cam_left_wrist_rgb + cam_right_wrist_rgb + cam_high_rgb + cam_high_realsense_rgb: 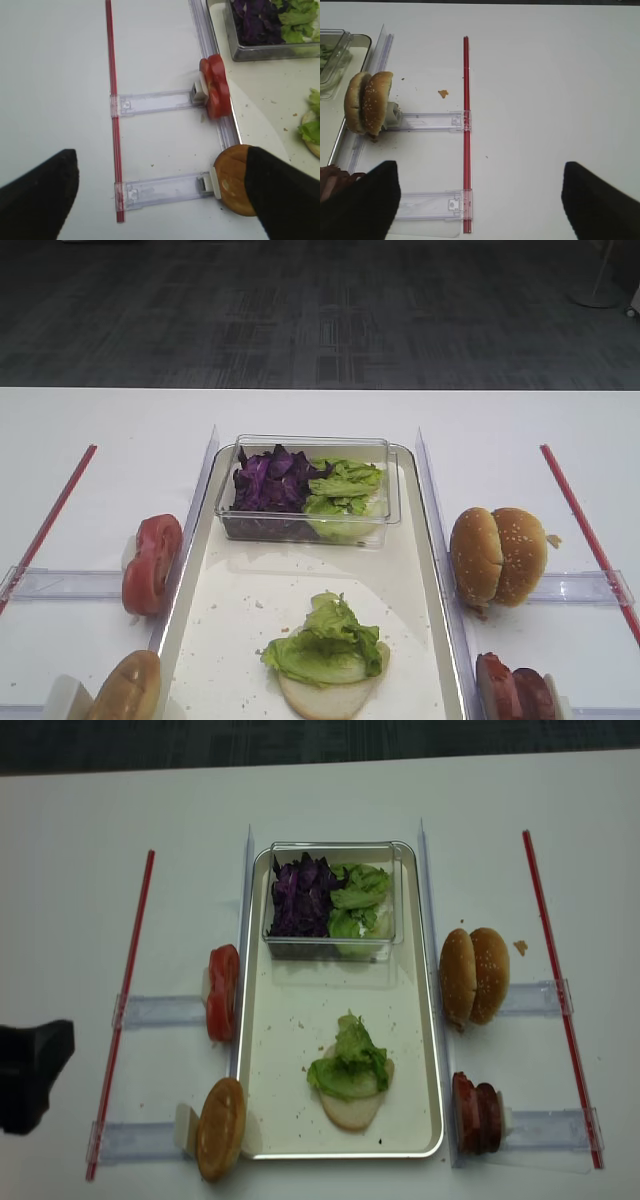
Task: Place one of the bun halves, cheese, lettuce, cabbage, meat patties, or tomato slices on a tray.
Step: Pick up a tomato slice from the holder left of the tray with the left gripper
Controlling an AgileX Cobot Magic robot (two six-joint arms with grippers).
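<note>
A bun half (350,1105) lies cut face up on the tray (290,1020), toward its near end, with a ruffled lettuce leaf (350,1060) heaped on top, its long axis running toward the tray's far end. At the far end, a clear plastic box (330,945) holds the purple cabbage (300,898) on the left and more lettuce on the right.

Left of the tray, the tomato slices (223,992) stand on edge against a clear holder, and a single bun piece (220,1128) stands on edge at the nearer holder. Right of the tray, two bun halves (475,975) stand on edge side by side, seeded crusts outward, and the meat patties (477,1112) stand on edge nearer the camera.

The left gripper (160,195) hovers above the table left of the tray, jaws wide apart, holding nothing; its right finger overlaps the bun piece in the wrist view. The right gripper (480,200) hovers over the table right of the tray, jaws likewise spread and empty.

No writing is readable.
</note>
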